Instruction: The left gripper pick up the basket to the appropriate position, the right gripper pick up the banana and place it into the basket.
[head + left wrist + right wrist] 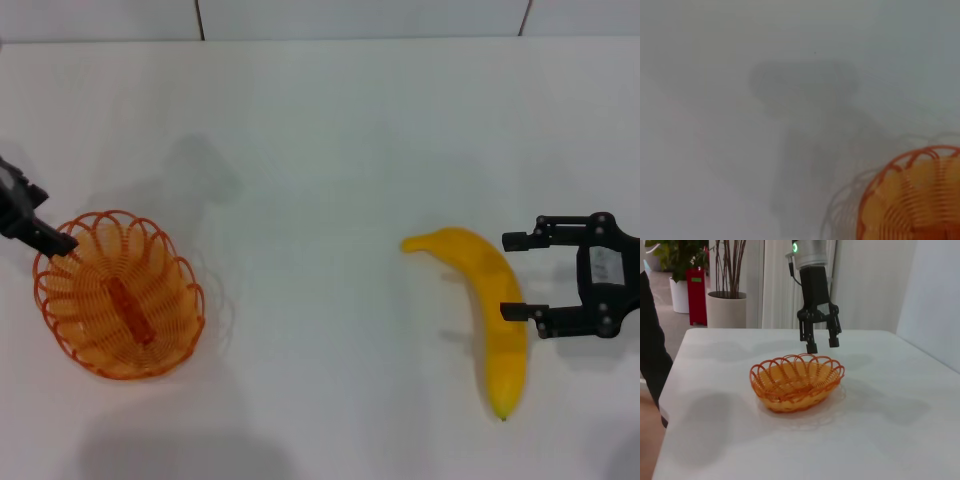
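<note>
Yellow banana (pixel 487 312) flat on white desk (pixel 330 180), right gripper (pixel 512 276) w/ jaws spread, above the desk beside it. Orange wire basket (pixel 120 293) well apart, left gripper (pixel 820 344) above far rim, jaws parted, holding nothing.

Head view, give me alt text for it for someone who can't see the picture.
An orange wire basket sits on a white table at the left, with the left tool at its rim. At the right, a yellow banana lies beside the open right tool.
</note>
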